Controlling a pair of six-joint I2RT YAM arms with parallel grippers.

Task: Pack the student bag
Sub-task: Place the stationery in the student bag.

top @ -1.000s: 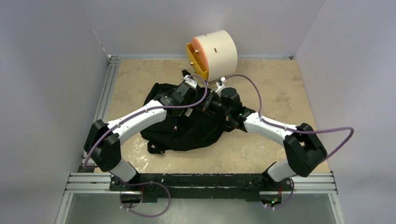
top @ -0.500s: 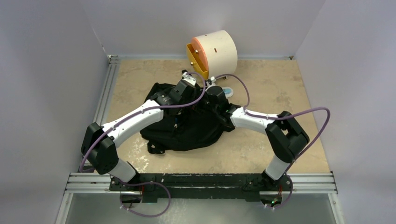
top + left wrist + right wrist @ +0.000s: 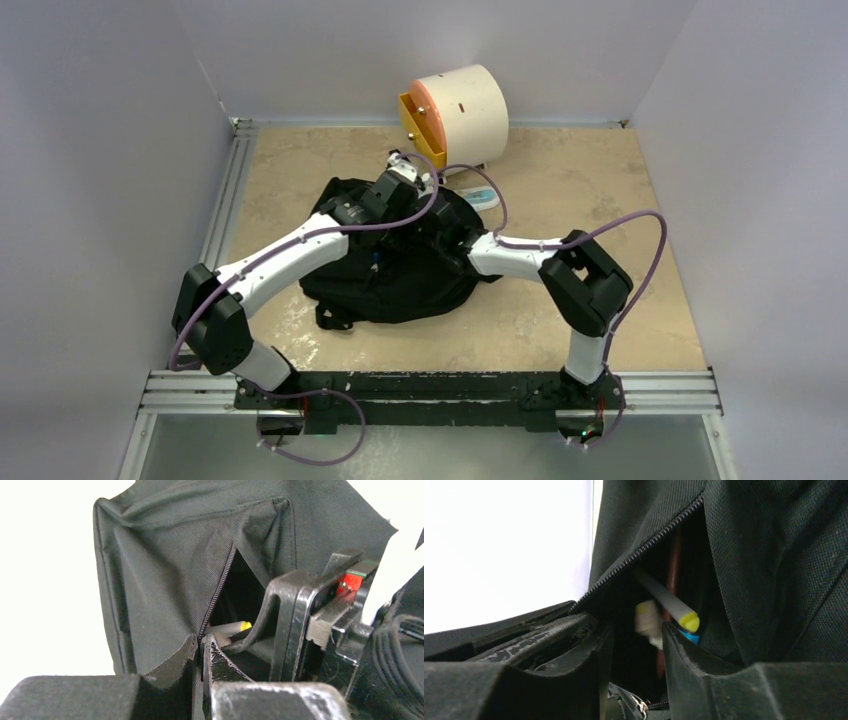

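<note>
a: where's the student bag point(image 3: 405, 285)?
b: lying mid-counter point(image 3: 620, 180), just in front of the cream drawer box point(image 3: 465, 105).
a: and the grippers?
b: left gripper point(image 3: 201, 647) pinches the student bag at its zipper edge. right gripper point(image 3: 636, 645) is spread inside the opening, near a yellow-capped pen point(image 3: 674, 607).

Inside the soft black fabric backpack point(image 3: 774, 555), a small pale yellow-topped object point(image 3: 647, 621) is blurred. The thin red stick point(image 3: 672, 567) beside it loses both ends in shadow.
</note>
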